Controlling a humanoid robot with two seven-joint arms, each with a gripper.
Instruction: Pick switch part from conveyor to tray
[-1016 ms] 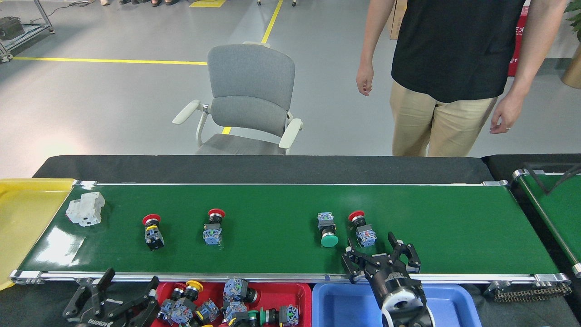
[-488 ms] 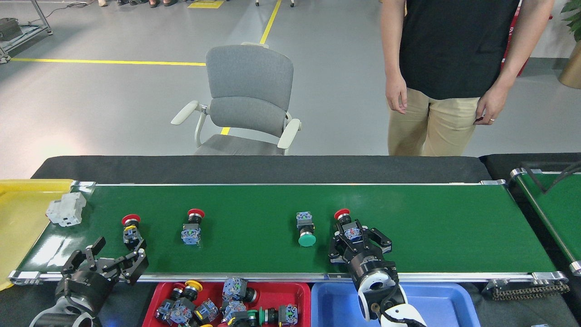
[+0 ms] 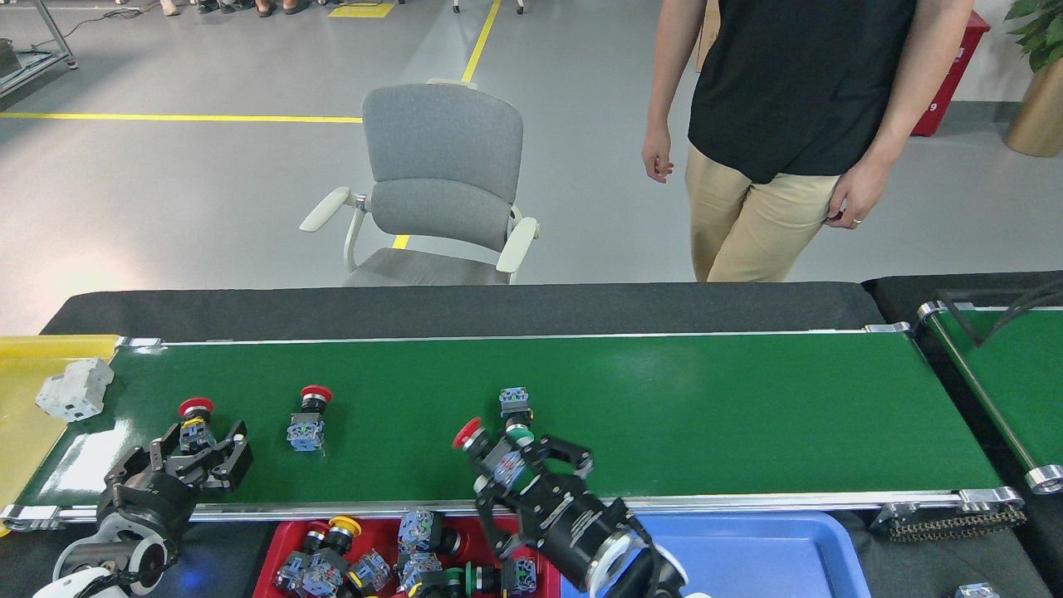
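Note:
The conveyor runs across the view with switch parts riding on it. My right gripper is shut on a red-capped switch part, tilted over the belt's front rail, just above the red tray. Right behind it a green-capped switch part lies on the belt. My left gripper is closing, its fingers on either side of another red-capped switch part at the belt's left end. A third red-capped switch part lies between the two grippers. The red tray holds several switch parts.
A white plastic part sits at the belt's left end, over the yellow tray. A blue tray lies right of the red one. A smaller green belt is at the far right. A person and a grey chair are behind the table.
The belt carried the parts leftward. My right gripper closed on the red-capped switch part and brought it left and toward the front rail. My left gripper came down onto the belt and began closing around the leftmost switch part.

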